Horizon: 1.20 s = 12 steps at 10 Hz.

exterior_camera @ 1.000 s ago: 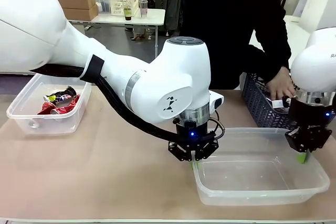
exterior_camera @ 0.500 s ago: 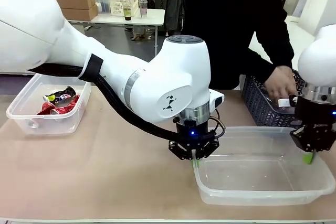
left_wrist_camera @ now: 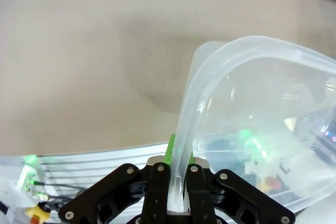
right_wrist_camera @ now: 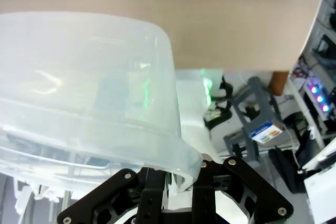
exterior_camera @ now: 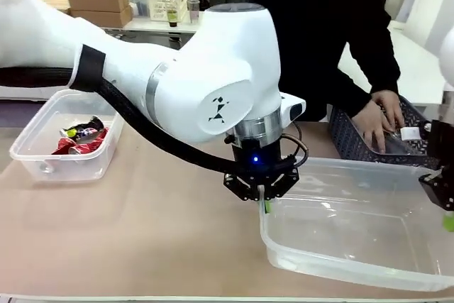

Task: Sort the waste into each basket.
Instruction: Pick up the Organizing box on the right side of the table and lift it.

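Note:
An empty clear basket (exterior_camera: 333, 266) hangs between both arms at the right, seemingly raised off the table. My left gripper (exterior_camera: 264, 206) is shut on its near-left rim; in the left wrist view my left gripper (left_wrist_camera: 179, 153) pinches the curved rim (left_wrist_camera: 252, 51), with a shadow on the table below. My right gripper (exterior_camera: 447, 219) is shut on the basket's right rim at the picture's edge, and in the right wrist view my right gripper (right_wrist_camera: 181, 176) clamps the rim (right_wrist_camera: 163, 45). A second clear basket (exterior_camera: 27, 138) at the far left holds red-and-silver waste (exterior_camera: 81, 140).
A dark grey lattice basket (exterior_camera: 355, 145) stands behind the held basket at the far right. A person's hand (exterior_camera: 376, 120) reaches into it beside my right arm's white camera housing. Bare tan table (exterior_camera: 163, 225) lies between the two clear baskets.
Both arms have raised the right clear basket. My right gripper has slid towards the picture's right edge. The person's hand has shifted inside the lattice basket.

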Tool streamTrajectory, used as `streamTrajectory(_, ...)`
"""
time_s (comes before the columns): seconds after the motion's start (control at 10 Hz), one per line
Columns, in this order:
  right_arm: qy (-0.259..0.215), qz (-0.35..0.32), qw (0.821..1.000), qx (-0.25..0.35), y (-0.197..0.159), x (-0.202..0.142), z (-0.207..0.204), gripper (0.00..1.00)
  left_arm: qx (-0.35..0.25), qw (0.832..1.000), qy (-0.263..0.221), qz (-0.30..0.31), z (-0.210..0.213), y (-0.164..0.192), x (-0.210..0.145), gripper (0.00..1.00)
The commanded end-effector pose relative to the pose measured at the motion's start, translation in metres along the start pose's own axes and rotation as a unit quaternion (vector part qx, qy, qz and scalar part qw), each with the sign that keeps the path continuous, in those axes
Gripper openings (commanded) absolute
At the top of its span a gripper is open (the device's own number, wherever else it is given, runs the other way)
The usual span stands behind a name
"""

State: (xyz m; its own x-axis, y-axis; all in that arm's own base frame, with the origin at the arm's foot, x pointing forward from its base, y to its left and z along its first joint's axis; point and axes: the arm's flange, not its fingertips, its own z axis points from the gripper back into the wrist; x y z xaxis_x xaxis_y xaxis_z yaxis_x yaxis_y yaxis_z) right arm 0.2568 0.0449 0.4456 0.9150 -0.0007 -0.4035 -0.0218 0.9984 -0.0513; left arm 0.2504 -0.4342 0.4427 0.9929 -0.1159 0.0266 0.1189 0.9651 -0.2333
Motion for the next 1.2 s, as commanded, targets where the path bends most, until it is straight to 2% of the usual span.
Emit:
streamTrajectory(0.0,0.007,0.005,1.000,-0.027,0.023,-0.040,-0.065,0.00,0.002,0.999,-0.001,0.037,0.038,0.071,-0.008,0.00)
streamTrajectory(0.2,-0.017,0.033,0.999,-0.006,0.062,-0.014,-0.025,0.00,0.014,0.995,-0.018,0.099,0.054,0.119,-0.027,0.00)
streamTrajectory(0.4,-0.037,0.027,0.999,0.000,0.092,0.011,0.008,0.00,0.023,0.993,-0.048,0.109,0.060,0.150,-0.054,0.00)
streamTrajectory(0.5,-0.018,0.051,0.998,0.016,0.102,0.026,0.022,0.00,0.044,0.992,-0.062,0.099,0.059,0.160,-0.062,0.00)
streamTrajectory(0.7,0.014,0.053,0.998,0.028,0.118,0.049,0.041,0.00,0.086,0.989,-0.065,0.098,0.050,0.174,-0.067,0.00)
streamTrajectory(0.8,0.017,0.059,0.997,0.036,0.123,0.056,0.049,0.00,0.088,0.990,-0.056,0.100,0.044,0.179,-0.060,0.00)
streamTrajectory(0.9,-0.025,0.064,0.996,0.054,0.132,0.036,0.032,0.00,0.037,0.994,-0.054,0.086,0.061,0.132,-0.062,0.00)
streamTrajectory(1.1,-0.025,0.064,0.996,0.054,0.132,0.036,0.032,0.00,0.037,0.994,-0.054,0.086,0.061,0.132,-0.062,0.00)
